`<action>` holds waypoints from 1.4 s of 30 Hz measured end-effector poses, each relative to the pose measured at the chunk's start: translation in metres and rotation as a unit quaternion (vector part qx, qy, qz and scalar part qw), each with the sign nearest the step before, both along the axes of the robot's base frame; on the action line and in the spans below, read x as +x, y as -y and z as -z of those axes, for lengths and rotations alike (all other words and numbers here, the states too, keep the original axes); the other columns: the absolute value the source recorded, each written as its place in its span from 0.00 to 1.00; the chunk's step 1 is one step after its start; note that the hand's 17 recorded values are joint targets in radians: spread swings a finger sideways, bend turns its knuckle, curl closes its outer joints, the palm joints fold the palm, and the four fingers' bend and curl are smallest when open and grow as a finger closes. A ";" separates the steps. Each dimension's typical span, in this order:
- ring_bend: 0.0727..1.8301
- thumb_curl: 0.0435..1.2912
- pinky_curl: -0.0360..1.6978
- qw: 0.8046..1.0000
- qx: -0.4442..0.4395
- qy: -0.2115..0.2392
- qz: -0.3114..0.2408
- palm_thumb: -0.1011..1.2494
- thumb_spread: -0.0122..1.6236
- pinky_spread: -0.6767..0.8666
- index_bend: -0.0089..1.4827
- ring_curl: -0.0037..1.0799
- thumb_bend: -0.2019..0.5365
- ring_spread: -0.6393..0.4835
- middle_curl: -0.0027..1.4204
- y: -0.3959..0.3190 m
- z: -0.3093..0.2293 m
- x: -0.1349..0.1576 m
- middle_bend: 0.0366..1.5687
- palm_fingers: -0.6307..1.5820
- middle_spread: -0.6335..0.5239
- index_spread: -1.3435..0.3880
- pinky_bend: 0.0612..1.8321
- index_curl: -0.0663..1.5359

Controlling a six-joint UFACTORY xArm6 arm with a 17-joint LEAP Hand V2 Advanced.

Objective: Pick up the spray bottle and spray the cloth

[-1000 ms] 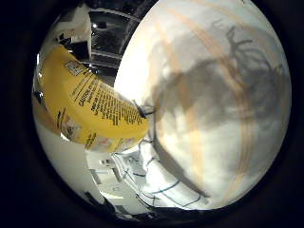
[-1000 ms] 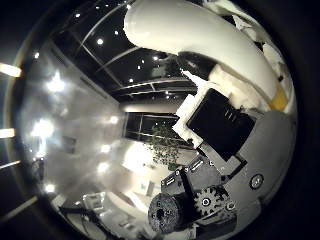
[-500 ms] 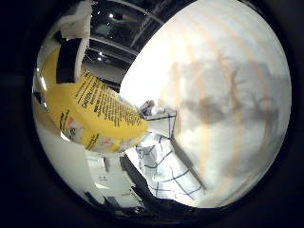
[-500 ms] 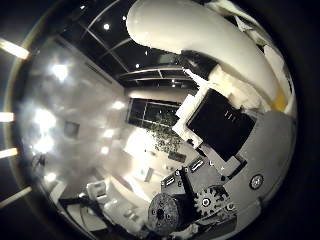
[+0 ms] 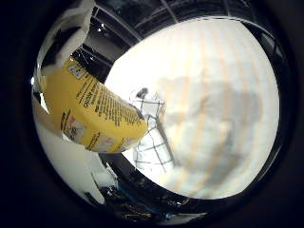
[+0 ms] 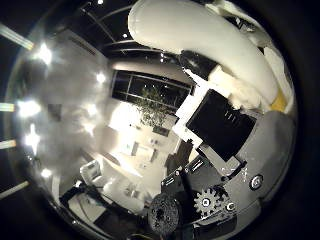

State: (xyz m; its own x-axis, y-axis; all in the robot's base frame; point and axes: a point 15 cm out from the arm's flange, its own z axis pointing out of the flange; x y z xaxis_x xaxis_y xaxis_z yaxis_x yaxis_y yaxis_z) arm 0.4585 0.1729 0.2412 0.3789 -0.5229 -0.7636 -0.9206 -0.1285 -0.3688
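Robot hand (image 6: 225, 130) seemingly clasps yellow spray bottle (image 5: 90, 111); checked cloth (image 5: 149, 142) now nearer centre.

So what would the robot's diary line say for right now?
hand: curled round spray bottle | bottle: lifted, tilted | cloth: checked, lying on white table | spray: cannot tell

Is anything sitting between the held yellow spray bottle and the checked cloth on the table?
Nothing visible. The spray bottle takes up the left part of the view close to the palm, and the checked cloth lies on the white table just past it, with only bare tabletop showing around it. The nozzle itself is not visible.
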 end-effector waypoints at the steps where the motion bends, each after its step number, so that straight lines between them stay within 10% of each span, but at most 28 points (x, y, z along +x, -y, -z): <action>1: 0.81 0.60 0.82 1.000 -0.016 -0.004 -0.008 0.88 0.56 0.36 0.81 0.58 0.26 0.42 0.45 0.000 -0.001 -0.005 0.88 0.81 0.47 0.67 0.55 0.49; 25: 0.80 0.62 0.86 0.931 -0.322 0.021 -0.169 0.87 0.56 0.36 0.82 0.59 0.26 0.42 0.45 -0.043 -0.045 -0.002 0.88 0.81 0.47 0.67 0.53 0.48; 42: 0.80 0.63 0.86 0.815 -0.508 0.025 -0.277 0.86 0.56 0.36 0.82 0.60 0.25 0.41 0.45 -0.076 -0.042 0.005 0.88 0.81 0.47 0.67 0.53 0.49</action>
State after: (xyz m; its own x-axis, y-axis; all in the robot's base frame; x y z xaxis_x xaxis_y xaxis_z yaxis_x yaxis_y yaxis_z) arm 0.4638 0.2489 0.2830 0.7892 -0.6138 -0.0203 -0.6043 -0.7821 0.1520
